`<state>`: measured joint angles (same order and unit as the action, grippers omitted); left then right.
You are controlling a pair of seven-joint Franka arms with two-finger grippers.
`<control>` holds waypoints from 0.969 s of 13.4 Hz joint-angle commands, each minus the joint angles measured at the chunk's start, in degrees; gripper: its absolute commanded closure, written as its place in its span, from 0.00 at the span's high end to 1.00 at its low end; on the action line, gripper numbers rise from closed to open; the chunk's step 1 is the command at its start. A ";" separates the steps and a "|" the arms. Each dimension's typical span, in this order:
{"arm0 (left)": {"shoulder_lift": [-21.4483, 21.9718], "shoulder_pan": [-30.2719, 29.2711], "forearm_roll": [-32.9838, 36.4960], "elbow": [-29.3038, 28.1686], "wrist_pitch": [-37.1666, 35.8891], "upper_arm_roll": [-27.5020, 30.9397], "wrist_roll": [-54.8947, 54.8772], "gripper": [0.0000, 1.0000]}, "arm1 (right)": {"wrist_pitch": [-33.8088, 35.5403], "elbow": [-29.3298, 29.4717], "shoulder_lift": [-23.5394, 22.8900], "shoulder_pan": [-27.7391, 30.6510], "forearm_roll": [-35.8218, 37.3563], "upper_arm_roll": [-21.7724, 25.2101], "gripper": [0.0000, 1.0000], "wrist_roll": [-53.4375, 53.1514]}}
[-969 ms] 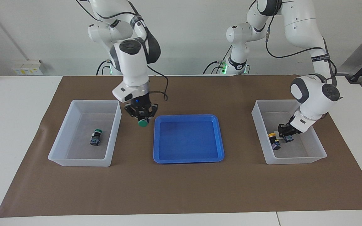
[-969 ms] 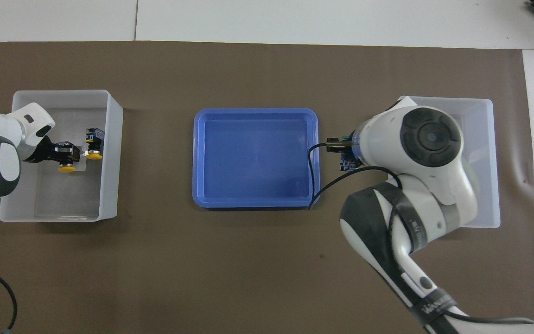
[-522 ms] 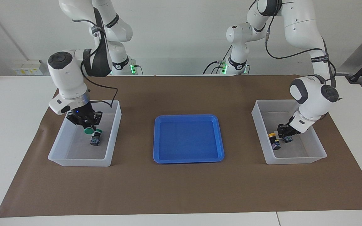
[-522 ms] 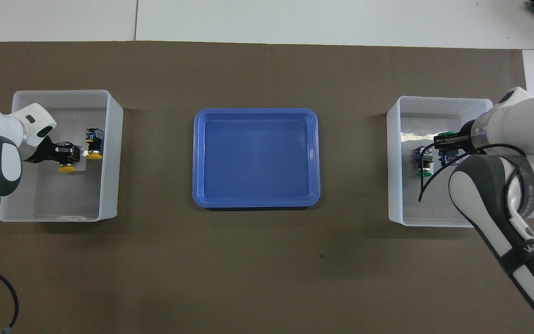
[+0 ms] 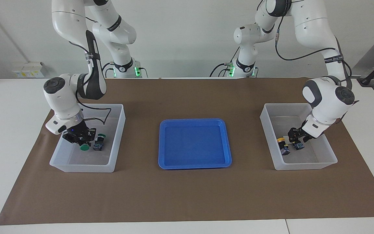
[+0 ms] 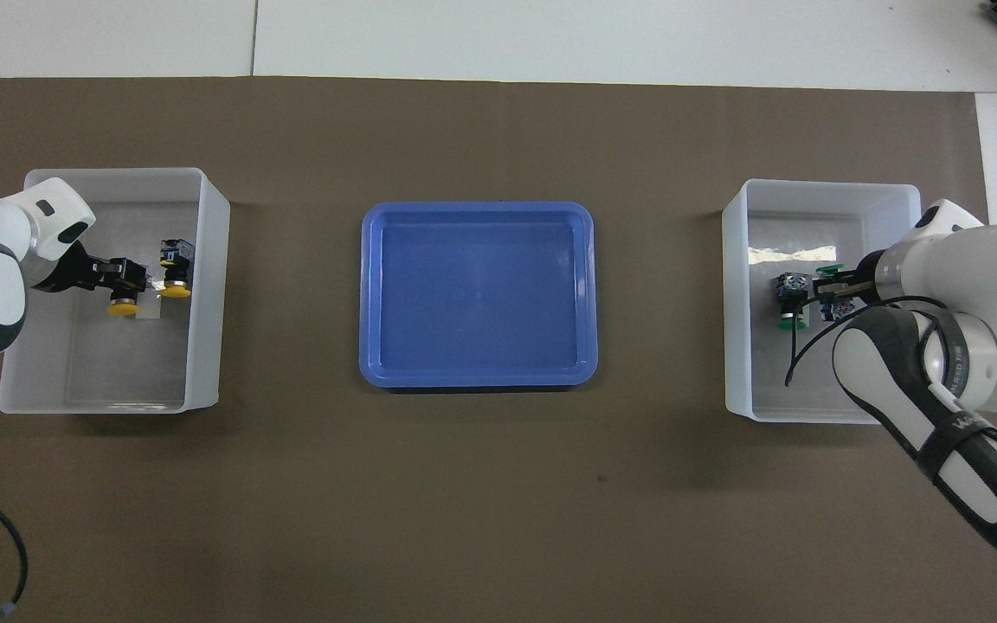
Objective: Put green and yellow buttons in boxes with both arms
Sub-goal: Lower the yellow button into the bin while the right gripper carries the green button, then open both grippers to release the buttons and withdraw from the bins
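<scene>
The right gripper [image 5: 82, 143] is reaching into a clear box [image 5: 57, 159], gripping a green button [image 5: 84, 147] beside another [image 5: 99, 142]; the left gripper [image 5: 295, 139] is sitting in the other box [image 5: 304, 165] by a yellow button [image 5: 282, 145]; a blue tray [image 5: 194, 164] is lying between them.

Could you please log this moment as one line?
right end effector: shut on green button, inside box | left end effector: inside other box, beside yellow button

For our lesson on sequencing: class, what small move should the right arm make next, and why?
Probably open the right pincer: its green button is low inside the box, beside the other green button. The left pincer is in the yellow buttons' box.
</scene>
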<state>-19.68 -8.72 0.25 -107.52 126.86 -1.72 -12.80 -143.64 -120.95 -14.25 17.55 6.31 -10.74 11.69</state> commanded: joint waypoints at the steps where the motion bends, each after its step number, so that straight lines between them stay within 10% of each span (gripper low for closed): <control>1: -1.50 0.28 1.69 5.10 -5.28 0.05 -0.38 0.79 | -0.94 -1.40 0.27 0.29 -1.22 -0.51 0.62 0.09; 2: -1.68 0.37 1.78 7.39 -7.83 0.05 -0.30 0.79 | -0.86 -1.31 0.27 0.29 -1.22 -0.51 1.00 0.09; 8: -4.23 4.14 1.60 28.48 -30.50 0.05 0.14 0.79 | 9.40 5.53 7.03 -4.45 -0.87 -0.68 1.00 -11.22; 13: -3.09 8.98 1.42 32.37 -39.57 0.22 4.10 0.79 | 26.70 17.13 12.48 -5.42 -0.60 -0.68 1.00 -16.35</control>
<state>-21.69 -1.33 0.85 -77.99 90.83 -2.22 -9.71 -122.55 -107.76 -2.73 11.33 6.30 -11.24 -4.01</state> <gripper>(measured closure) 0.207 0.000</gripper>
